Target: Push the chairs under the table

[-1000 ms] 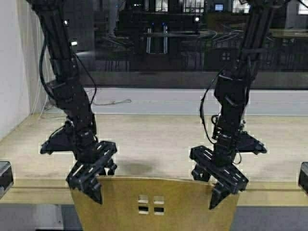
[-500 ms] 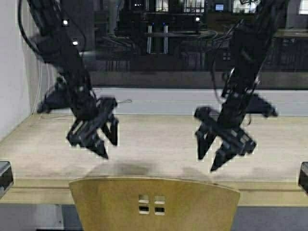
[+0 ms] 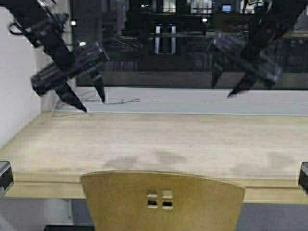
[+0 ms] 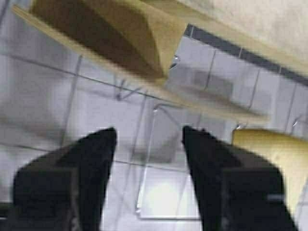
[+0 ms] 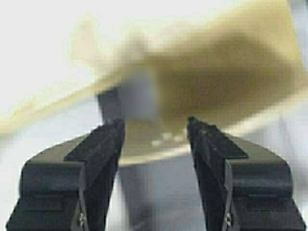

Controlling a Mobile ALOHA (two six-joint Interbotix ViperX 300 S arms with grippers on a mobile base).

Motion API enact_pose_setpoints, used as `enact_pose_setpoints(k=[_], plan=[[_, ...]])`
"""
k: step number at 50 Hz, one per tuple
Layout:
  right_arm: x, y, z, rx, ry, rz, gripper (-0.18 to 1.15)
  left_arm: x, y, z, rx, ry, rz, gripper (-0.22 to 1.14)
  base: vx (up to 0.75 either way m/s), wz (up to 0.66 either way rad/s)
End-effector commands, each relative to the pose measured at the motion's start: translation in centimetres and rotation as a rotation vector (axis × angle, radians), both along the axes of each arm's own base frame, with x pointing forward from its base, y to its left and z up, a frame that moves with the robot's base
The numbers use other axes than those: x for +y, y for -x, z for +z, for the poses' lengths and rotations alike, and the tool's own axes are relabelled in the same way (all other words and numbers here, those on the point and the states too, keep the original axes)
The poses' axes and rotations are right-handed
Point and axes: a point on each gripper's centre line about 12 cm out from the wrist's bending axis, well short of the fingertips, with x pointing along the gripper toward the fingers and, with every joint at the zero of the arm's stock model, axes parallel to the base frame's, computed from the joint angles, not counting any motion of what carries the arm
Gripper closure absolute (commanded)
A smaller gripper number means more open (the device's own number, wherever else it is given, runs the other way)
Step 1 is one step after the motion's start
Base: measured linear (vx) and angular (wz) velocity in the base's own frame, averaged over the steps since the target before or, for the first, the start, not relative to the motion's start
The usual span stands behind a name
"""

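A: How many chairs can you count?

B: One in the high view: a tan plywood chair (image 3: 163,199), only its curved backrest showing, at the near edge of the table (image 3: 159,142). Four small rectangular cut-outs sit in the middle of the backrest. The left wrist view may show the corner of a second tan chair, but I cannot tell whether it is another one.

A: Is the chair under the table?

B: Its backrest stands right at the table's thick front edge, roughly centred along it. How far the seat reaches beneath cannot be seen.

A: And the table?

B: One long light-wood counter top, running the full width of the view, with a dark window behind it.

A: Where are the two grippers?

B: Both are raised high above the table, well apart from the chair and touching nothing. The left gripper (image 3: 84,96) hangs at the far left, near the wall, with its two fingers spread. The right gripper (image 3: 226,79) is up at the far right, in front of the window, fingers likewise spread. Each wrist view shows a clear gap between the two black fingers, with nothing held.
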Motion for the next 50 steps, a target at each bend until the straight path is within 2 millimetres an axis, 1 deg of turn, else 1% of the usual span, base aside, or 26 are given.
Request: enact_pose_setpoints(k=[1,7,12,17,20,23,26,35,40,48,50], plan=[[0.0,-0.2,3.4,-0.187,0.152,0.178,0.17,0.3,1.0,2.7,-0.106,-0.027,-0.107,0.10,-0.12,0.16],[-0.3,0.1,3.9,-0.256,0.296,0.312,0.17,0.5,1.9,4.2,-0.182,-0.126,-0.278,0.10,-0.12,0.18],[-1.1,0.5,3.7,-0.267,0.367,0.360,0.17,0.9,2.4,5.3,-0.245,-0.207,-0.380,0.10,-0.11,0.24],[-1.8,1.5,3.2,-0.277,0.429,0.406,0.17,1.4,3.1,6.1,-0.298,-0.283,-0.454,0.11,-0.10,0.34],[-1.9,1.6,4.0,-0.303,0.423,0.397,0.17,1.9,3.6,6.3,-0.329,-0.331,-0.490,0.11,-0.11,0.38],[-1.9,1.5,5.0,-0.331,0.420,0.386,0.17,2.2,3.9,6.3,-0.344,-0.351,-0.502,0.11,-0.13,0.42],[-2.1,1.5,5.5,-0.347,0.428,0.387,0.17,2.5,4.1,6.5,-0.359,-0.350,-0.488,0.11,-0.16,0.45],[-2.2,1.6,6.3,-0.341,0.422,0.379,0.17,3.6,3.4,8.2,-0.442,-0.380,-0.442,0.11,-0.21,0.45],[-2.1,1.3,6.8,-0.347,0.416,0.373,0.17,3.6,3.1,8.4,-0.472,-0.384,-0.432,0.11,-0.25,0.39],[-2.0,1.0,6.6,-0.335,0.419,0.377,0.17,3.5,2.8,8.9,-0.496,-0.360,-0.399,0.11,-0.26,0.32],[-1.9,0.8,6.9,-0.343,0.418,0.375,0.17,3.5,2.8,9.0,-0.497,-0.357,-0.395,0.11,-0.27,0.23]])
